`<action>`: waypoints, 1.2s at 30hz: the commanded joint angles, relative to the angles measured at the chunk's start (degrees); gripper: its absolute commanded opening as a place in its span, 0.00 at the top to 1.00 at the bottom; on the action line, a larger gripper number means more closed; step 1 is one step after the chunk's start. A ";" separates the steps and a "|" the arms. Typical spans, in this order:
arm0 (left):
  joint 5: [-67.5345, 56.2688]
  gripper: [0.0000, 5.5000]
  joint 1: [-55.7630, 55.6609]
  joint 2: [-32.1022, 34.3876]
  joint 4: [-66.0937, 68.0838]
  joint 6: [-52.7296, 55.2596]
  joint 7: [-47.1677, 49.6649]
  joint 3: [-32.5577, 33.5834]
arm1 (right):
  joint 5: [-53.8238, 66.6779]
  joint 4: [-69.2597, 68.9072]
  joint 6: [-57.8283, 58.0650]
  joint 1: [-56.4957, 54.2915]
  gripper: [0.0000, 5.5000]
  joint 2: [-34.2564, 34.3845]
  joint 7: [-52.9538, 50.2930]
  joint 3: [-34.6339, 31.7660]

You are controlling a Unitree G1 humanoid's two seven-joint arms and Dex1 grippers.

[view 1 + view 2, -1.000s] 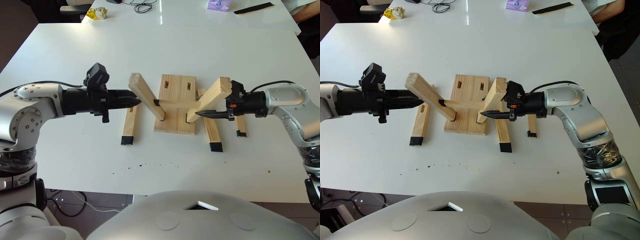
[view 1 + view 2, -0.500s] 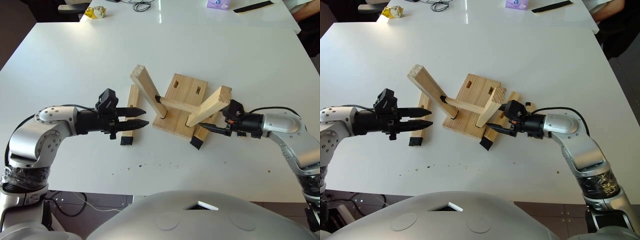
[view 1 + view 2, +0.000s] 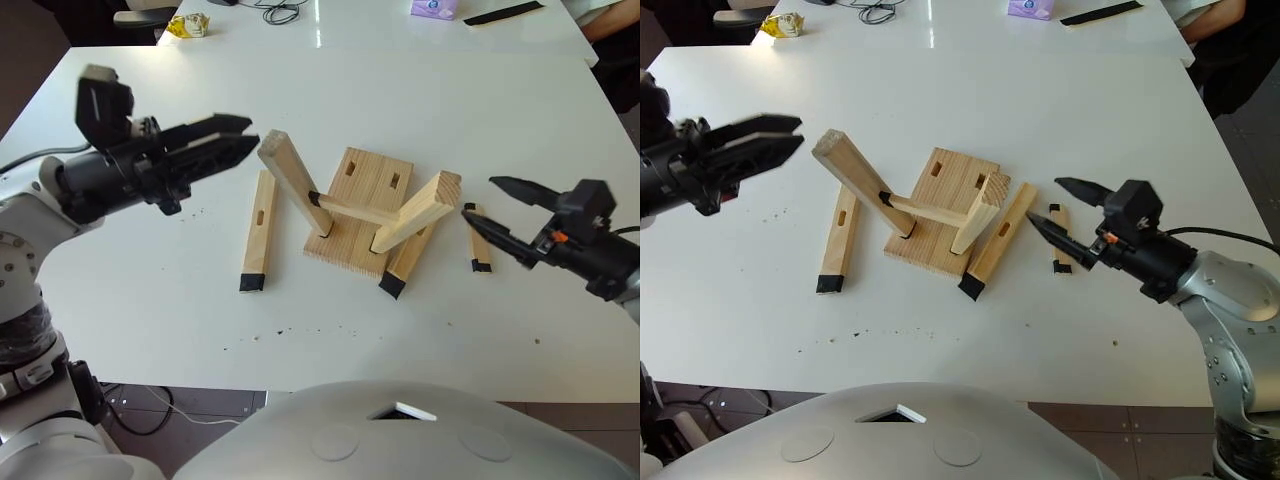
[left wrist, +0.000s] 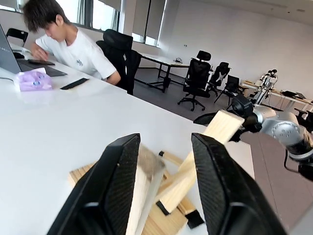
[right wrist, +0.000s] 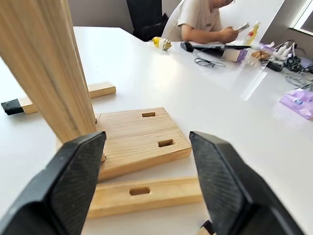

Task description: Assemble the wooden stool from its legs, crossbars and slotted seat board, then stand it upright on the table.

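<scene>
1. Right now both my hands hang over the white table [image 3: 150, 300] and hold nothing. My left hand [image 3: 240, 133], upper left of the head view, has its fingers apart. My right hand [image 3: 480, 197], at the right edge, is spread wide too.
2. The slotted seat board [image 3: 345, 240] lies flat at the centre of the frame. A half-built frame stands in its slots: a left leg [image 3: 290, 185] and a right leg [image 3: 420, 210] joined by a crossbar [image 3: 355, 208]. Neither hand supports it.
3. One loose leg [image 3: 260, 225] lies flat to the left of the board. A second loose leg [image 3: 400, 265] lies just beside the board's lower right edge. A short crossbar [image 3: 477, 240] lies near my right hand's lower finger.
4. Risk: my left fingertips sit just beside the top of the left leg. A careless nudge could tip the frame over or pull the crossbar out of its joint.
5. Risk: the joined legs are seated in the slots, but pressing down off-line could jam them or skid the board across the smooth table.
6. Risk: my right hand's lower finger could sweep the short crossbar away as it closes in.
</scene>
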 commanded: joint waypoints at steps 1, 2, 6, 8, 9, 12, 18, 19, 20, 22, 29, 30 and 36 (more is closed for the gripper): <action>-2.52 0.71 -7.50 -2.33 0.67 -0.77 8.87 -2.38 | 9.47 -4.62 3.89 -8.31 0.53 1.07 -8.65 -0.45; -2.75 0.71 -9.40 -3.26 0.53 -1.13 10.69 -3.48 | 11.78 -5.42 4.53 -11.62 0.53 1.47 -11.41 1.04; -0.90 0.71 -14.60 -7.22 -0.69 -2.56 14.11 -9.30 | 17.93 -6.84 6.51 -23.80 0.53 3.71 -20.11 8.30; 2.57 0.71 -15.46 -8.38 -1.23 -3.74 13.33 -12.81 | 19.29 -6.97 7.16 -28.47 0.53 4.80 -23.19 11.90; 3.97 0.71 -15.41 -8.70 -1.58 -4.25 12.98 -13.94 | 19.83 -6.73 7.35 -30.59 0.53 5.31 -24.36 13.24; 5.10 0.71 -15.95 -9.22 -1.47 -5.03 12.77 -14.53 | 22.04 -6.03 7.24 -35.59 0.53 6.30 -27.32 15.29; 4.89 0.71 -18.21 -11.08 1.06 -6.51 14.38 -13.35 | 27.33 -6.85 6.05 -39.33 0.53 7.76 -32.13 16.39; 4.83 0.71 -17.64 -11.52 1.11 -6.60 14.48 -13.46 | 28.38 -7.00 5.85 -38.75 0.53 8.12 -32.45 16.69; 5.59 0.71 -16.13 -11.97 0.93 -6.87 14.04 -14.17 | 28.30 -7.14 5.85 -36.74 0.53 8.41 -31.78 17.53; 7.92 0.71 -12.19 -12.80 0.82 -7.45 12.37 -16.37 | 25.93 -6.77 6.04 -31.39 0.53 8.59 -29.68 20.28; 18.08 0.71 0.26 -15.41 3.72 -11.37 6.28 -25.91 | 10.37 -1.42 1.92 -18.83 0.53 8.80 -22.50 31.43; 17.85 0.71 0.19 -15.84 3.87 -11.44 6.35 -25.81 | 10.23 -1.51 1.57 -19.11 0.53 8.91 -22.21 31.39; 10.78 0.71 -7.78 -18.61 5.32 -9.35 10.54 -21.53 | 12.47 -2.26 0.26 -23.39 0.53 9.72 -22.75 27.67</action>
